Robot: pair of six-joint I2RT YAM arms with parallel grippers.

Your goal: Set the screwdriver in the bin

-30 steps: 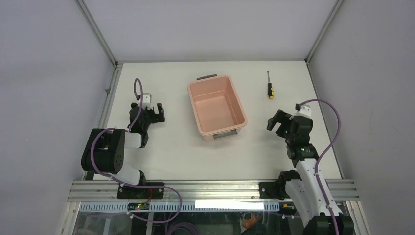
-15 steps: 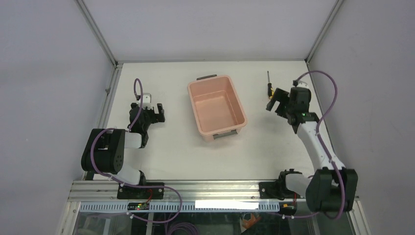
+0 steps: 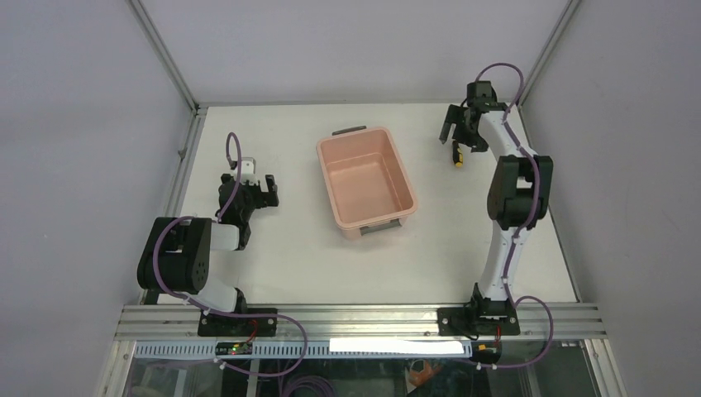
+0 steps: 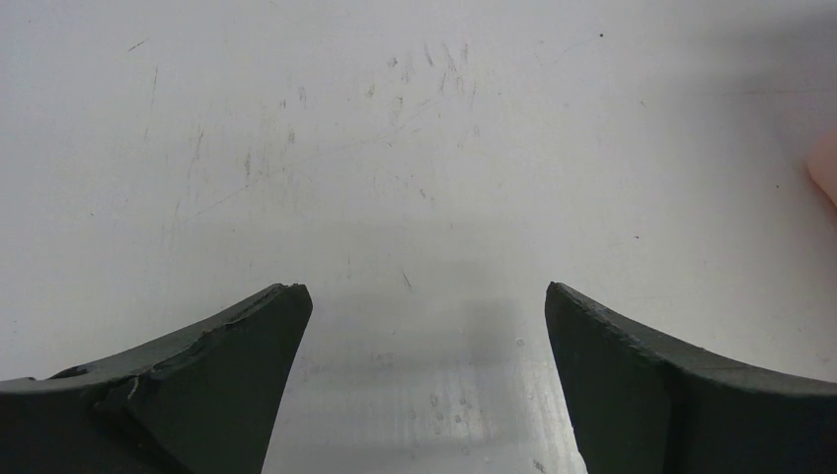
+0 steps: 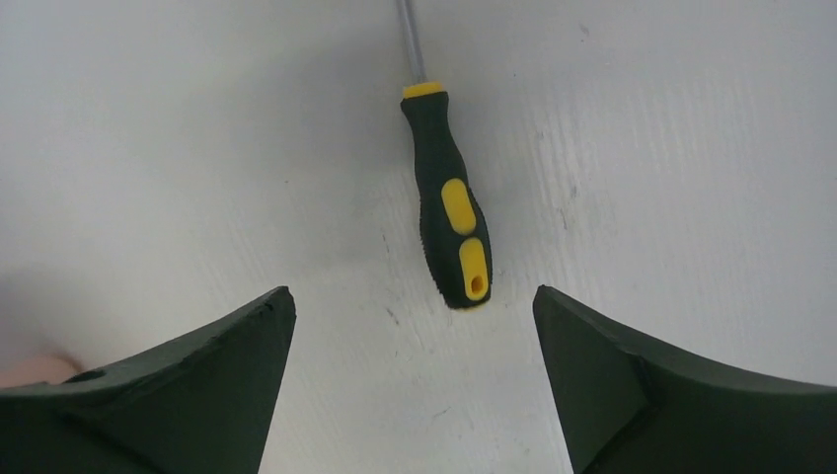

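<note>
Top view: a pink bin (image 3: 354, 136) sat in the middle of a white tabletop (image 3: 289, 256), with nothing in it. The screwdriver (image 3: 457, 157) lay on the tabletop to the right of the bin's far end, apart from it. The right arm stretched to the far right, its right tool (image 3: 457, 132) over the screwdriver's handle. The left tool (image 3: 260, 188) sat left of the bin, its arm folded.

Left wrist view: the left tool (image 4: 424, 306) was released, fingers wide apart over bare, scuffed tabletop (image 4: 395, 148).

Right wrist view: the right tool (image 5: 415, 306) was released, fingers spread wide. The screwdriver (image 5: 449, 212) lay flat just beyond the fingertips, untouched, handle end nearest them.
</note>
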